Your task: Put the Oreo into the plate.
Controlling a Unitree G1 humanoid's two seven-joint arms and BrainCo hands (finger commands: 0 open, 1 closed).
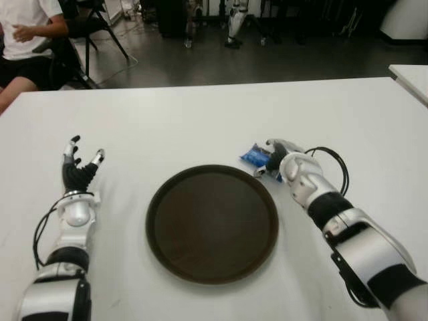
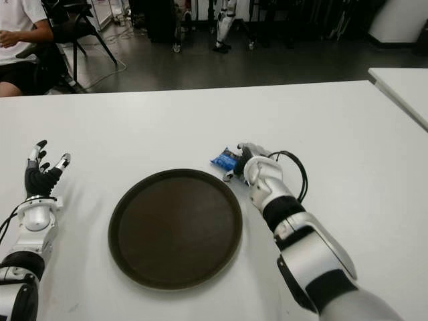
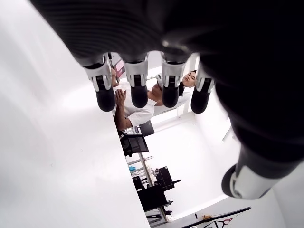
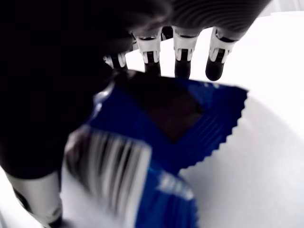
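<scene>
Blue foil Oreo packet (image 1: 256, 156) lies on the white table (image 1: 200, 127) under the right hand (image 1: 279, 160), whose fingers (image 4: 182, 52) are open around it. The round dark brown plate (image 1: 212, 223), empty, is just beside the packet, toward the robot's left. The left hand (image 1: 78, 170) shows to the left of the plate, fingers spread, holding nothing.

— That Oreo (image 4: 190, 128) pack looks like glossy blue plastic film, crimped along its edge.
— And the plate (image 1: 212, 224)?
— Dark, smooth, slightly shiny. The table (image 1: 200, 120) is matt white; the right hand (image 1: 277, 160) has shiny silver shells and ribbed black rubbery palm.
</scene>
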